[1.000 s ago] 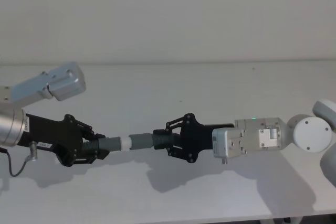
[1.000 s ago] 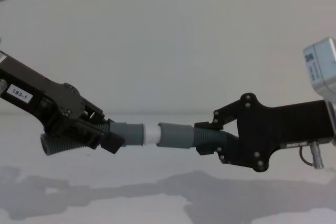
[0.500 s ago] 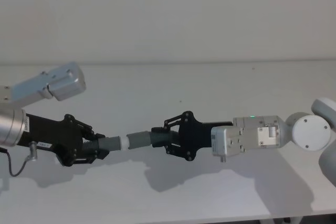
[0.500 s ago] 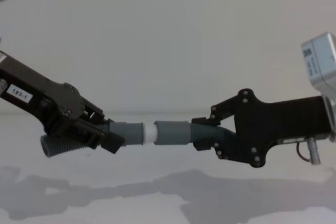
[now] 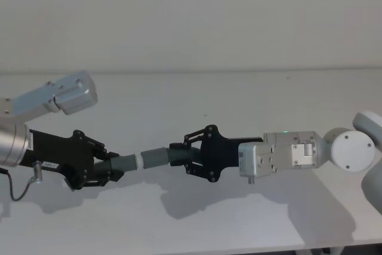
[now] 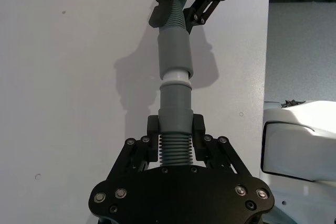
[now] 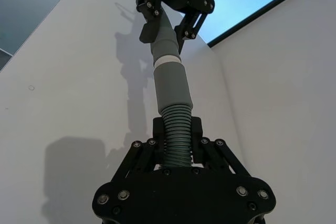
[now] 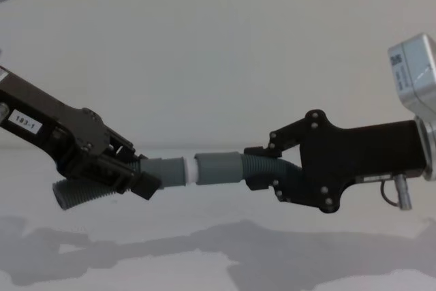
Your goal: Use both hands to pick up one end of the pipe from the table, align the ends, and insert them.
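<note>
White table spreads bare under both my arms. My right gripper clenches the cuffed pipe piece; my left gripper clenches the white-tipped piece, tip partly inside the cuff, held above the table.

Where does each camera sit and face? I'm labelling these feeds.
Head: high, looking down at the table; both arms show.
Chest: low, side-on to the pipe held aloft.
Left wrist: behind the left end effector, facing the right end effector.
Right wrist: the mirror of that.
All share the nearly joined white tip.
</note>
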Controlling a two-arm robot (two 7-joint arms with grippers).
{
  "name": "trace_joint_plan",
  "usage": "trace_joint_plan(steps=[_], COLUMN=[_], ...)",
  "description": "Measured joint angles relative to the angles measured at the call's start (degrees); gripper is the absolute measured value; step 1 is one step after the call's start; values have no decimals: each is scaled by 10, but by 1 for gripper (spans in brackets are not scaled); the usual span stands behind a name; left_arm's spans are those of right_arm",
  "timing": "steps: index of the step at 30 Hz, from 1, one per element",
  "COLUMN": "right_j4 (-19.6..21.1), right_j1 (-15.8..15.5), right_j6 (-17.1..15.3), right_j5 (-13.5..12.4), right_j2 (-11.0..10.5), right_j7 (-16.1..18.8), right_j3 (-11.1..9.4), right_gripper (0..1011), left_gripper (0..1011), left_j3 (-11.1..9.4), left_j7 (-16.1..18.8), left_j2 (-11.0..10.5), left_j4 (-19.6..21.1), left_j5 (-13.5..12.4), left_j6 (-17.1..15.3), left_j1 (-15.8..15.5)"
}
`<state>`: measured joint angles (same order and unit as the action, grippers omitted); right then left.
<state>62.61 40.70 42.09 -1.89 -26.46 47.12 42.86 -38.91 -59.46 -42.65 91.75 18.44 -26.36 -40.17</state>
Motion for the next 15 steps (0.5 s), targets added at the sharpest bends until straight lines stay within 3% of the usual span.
trace_joint_plan(steps=[15], right_j4=[5], right_j1=[-2], right_j6=[-3], right_j5=[-2], right_j2=[0], right_j7=[-1], right_j3=[-1], right_gripper=[252], left_gripper=[335], left_j3=[0], left_j7=[0], left_j2=[0], left_j4=[0], left_j5=[0], left_j6=[0], left_j1=[0])
